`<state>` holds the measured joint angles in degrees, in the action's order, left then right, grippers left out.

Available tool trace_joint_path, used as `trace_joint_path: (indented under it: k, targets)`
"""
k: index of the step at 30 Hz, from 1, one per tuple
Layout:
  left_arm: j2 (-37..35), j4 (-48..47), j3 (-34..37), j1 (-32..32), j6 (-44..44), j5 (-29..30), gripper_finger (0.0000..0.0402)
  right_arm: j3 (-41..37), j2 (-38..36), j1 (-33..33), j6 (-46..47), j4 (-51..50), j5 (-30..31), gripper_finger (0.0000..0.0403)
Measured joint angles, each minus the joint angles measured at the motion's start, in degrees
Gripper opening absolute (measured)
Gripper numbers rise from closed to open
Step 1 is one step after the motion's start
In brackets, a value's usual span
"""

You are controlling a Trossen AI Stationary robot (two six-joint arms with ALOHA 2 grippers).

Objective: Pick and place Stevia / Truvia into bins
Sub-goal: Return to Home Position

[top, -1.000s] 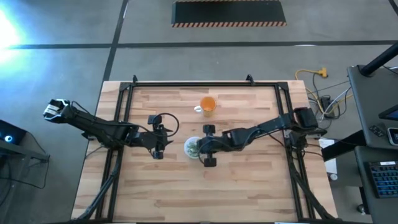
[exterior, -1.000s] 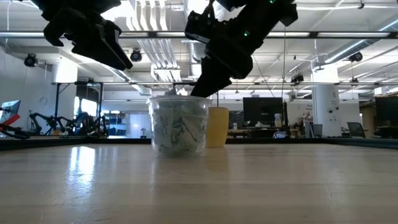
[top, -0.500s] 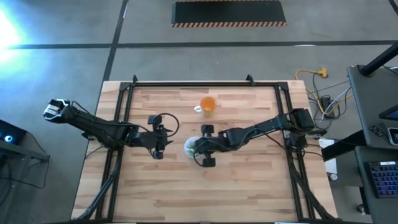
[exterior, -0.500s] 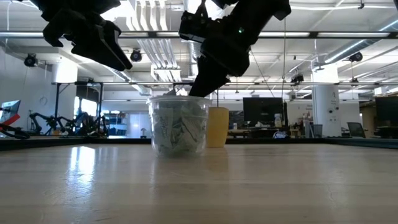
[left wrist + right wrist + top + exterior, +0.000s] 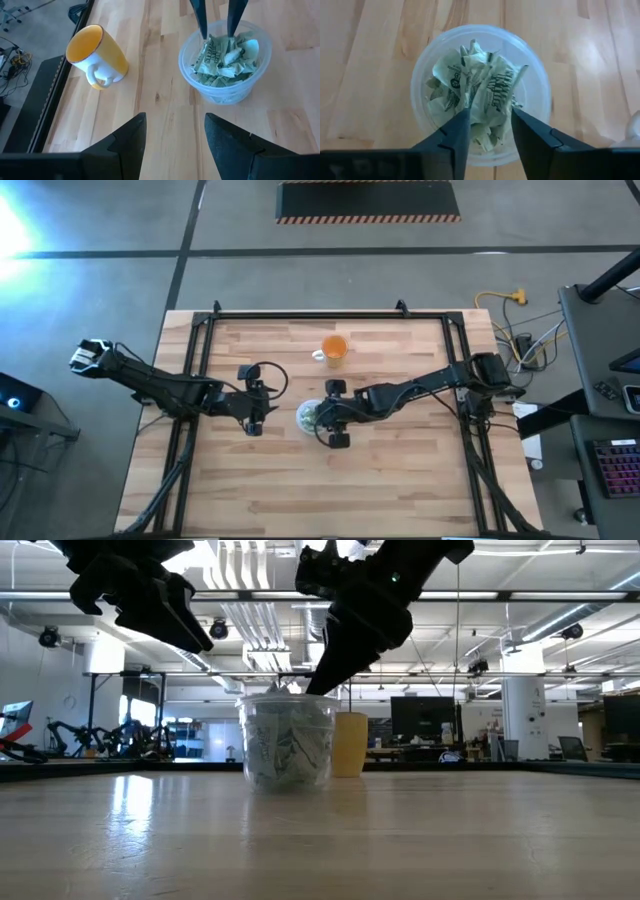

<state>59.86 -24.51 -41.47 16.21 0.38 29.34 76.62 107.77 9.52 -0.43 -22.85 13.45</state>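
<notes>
Right claw (image 5: 490, 114) is open and empty over the bin (image 5: 537, 90) of sachets (image 5: 485, 85), so I'd lift straight up first; left claw (image 5: 175, 120) waits open.

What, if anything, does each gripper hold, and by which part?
Nothing. The right gripper is open above the sachets in the container; the left gripper is open.

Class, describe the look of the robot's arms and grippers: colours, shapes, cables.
Both arms are black and jointed. The left gripper and right gripper each have two flat, tapering dark fingers. A black cable loops by the left wrist; that arm's outer end is white.
</notes>
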Motion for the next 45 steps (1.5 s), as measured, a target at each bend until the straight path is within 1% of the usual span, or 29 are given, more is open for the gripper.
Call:
trace_joint_path:
  k: [6, 10, 12, 16, 18, 21, 25, 32, 37, 40, 45]
  targets:
    - [0.0, 0.1, -0.9, 0.0, 0.0, 0.0, 0.0185, 0.0, -3.3, 0.5, 0.3, -1.1, -0.1, 0.0151]
    - [0.0, 1.2, -1.2, 0.0, 0.0, 0.0, 0.0185, -0.5, -6.4, 1.5, -2.9, -2.6, -0.2, 0.0153]
    - [0.0, 6.1, -1.1, 0.0, 1.1, 0.0, 0.0185, -1.5, -8.4, 1.9, -4.4, -2.3, 0.0, 0.0152]
    - [-0.8, 21.0, 1.7, 0.0, 10.6, -0.4, 0.0185, -4.0, -12.8, 1.8, -6.2, -1.3, 0.0, 0.0146]
    - [-2.0, 27.6, 3.3, -0.4, 13.9, -1.6, 0.0185, -6.5, -15.7, 1.6, -7.5, 1.2, 0.2, 0.0143]
    - [-5.1, 33.9, 6.9, -1.7, 16.4, -1.6, 0.0185, -11.9, -21.1, 0.9, -8.4, 6.2, 0.1, 0.0139]
    - [-12.2, 36.5, 12.4, -3.2, 16.7, -1.6, 0.0185, -22.0, -30.8, -0.5, -8.3, 15.1, 0.2, 0.0136]
    - [-28.4, 38.5, 21.8, -3.9, 18.1, -1.6, 0.0185, -41.1, -48.9, -4.2, -7.7, 33.9, 0.1, 0.0141]
    - [-37.7, 38.6, 27.3, -3.9, 18.6, -1.9, 0.0185, -51.0, -59.0, -6.9, -5.7, 39.4, -1.2, 0.0138]
    - [-44.2, 38.4, 30.4, -3.9, 19.4, -2.3, 0.0185, -55.8, -63.7, -8.1, -4.2, 41.7, -3.1, 0.0132]
    - [-54.5, 36.6, 33.8, -3.9, 19.6, -2.3, 0.0185, -62.0, -69.7, -8.5, -3.5, 45.6, -3.5, 0.0125]
